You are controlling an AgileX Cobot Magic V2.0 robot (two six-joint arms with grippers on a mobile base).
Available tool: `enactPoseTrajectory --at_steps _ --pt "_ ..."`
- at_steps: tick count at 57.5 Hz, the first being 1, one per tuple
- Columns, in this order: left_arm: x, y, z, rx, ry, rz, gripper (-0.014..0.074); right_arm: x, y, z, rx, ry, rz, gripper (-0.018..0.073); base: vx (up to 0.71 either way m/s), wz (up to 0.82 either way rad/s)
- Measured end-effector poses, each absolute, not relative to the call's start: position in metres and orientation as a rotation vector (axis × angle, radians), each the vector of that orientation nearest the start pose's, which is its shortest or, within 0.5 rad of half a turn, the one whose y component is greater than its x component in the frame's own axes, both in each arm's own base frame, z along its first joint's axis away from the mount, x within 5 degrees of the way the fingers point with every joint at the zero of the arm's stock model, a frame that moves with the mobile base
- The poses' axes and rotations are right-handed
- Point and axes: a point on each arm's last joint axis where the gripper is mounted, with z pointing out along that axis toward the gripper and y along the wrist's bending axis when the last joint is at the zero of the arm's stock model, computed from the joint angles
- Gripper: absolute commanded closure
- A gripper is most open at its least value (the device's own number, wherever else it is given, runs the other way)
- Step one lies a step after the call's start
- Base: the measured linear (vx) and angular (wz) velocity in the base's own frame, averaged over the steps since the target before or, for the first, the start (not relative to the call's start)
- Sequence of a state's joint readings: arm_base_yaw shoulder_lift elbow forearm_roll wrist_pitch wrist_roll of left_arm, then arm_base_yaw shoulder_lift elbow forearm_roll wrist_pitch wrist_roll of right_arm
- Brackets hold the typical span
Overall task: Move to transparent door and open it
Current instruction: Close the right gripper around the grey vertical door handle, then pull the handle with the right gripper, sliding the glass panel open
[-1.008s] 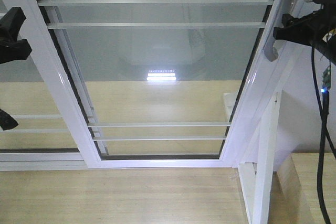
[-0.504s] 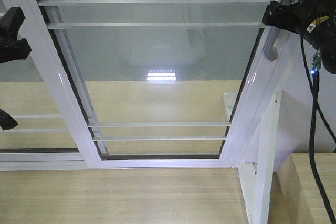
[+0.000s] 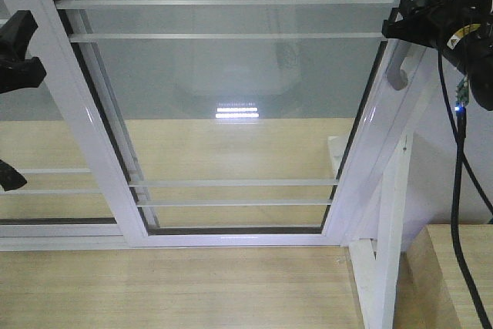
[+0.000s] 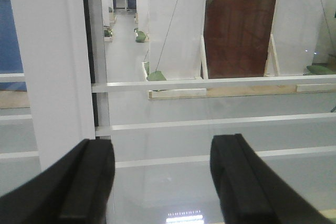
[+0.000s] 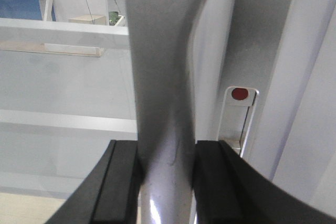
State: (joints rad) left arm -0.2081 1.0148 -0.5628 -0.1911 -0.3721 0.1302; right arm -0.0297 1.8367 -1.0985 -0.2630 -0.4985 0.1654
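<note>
The transparent door (image 3: 231, 82) fills the front view: clear glass in a white frame with thin white bars. Its curved grey handle (image 3: 398, 75) runs along the right stile. My right gripper (image 3: 399, 25) is at the handle's upper part. In the right wrist view both black pads (image 5: 123, 182) press against the grey handle (image 5: 163, 77), so the right gripper (image 5: 167, 182) is shut on it. My left gripper (image 3: 15, 113) hangs at the left edge, off the door. In the left wrist view the left gripper (image 4: 163, 182) is open, with only glass and bars behind it.
A second white-framed glass panel (image 3: 46, 152) overlaps on the left. A white post (image 3: 389, 252) stands at lower right beside a wooden surface (image 3: 454, 275). A black cable (image 3: 461, 159) hangs from the right arm. A red-dot latch (image 5: 240, 94) sits beside the handle.
My right gripper moved left and slightly up onto the handle and now clamps it. The door frame and the left gripper have not visibly shifted.
</note>
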Motion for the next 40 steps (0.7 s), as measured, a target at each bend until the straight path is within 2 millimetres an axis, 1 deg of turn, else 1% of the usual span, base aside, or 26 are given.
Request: enactPoseTrajectory --at_steps 20,30,40 --pt "0.213 -0.039 0.314 0.071 1.570 -0.147 0.0083 0.411 0.014 0.240 -0.158 1.756 0.055 0.0431 0.00 0.00" --pt "0.213 -0.039 0.314 0.071 1.570 -0.147 0.0083 0.410 0.028 0.241 -0.178 1.758 0.081 0.0427 0.00 0.00" --pt "0.213 -0.039 0.314 0.071 1.570 -0.147 0.0083 0.408 0.048 0.241 -0.220 1.753 0.119 0.0422 0.00 0.00"
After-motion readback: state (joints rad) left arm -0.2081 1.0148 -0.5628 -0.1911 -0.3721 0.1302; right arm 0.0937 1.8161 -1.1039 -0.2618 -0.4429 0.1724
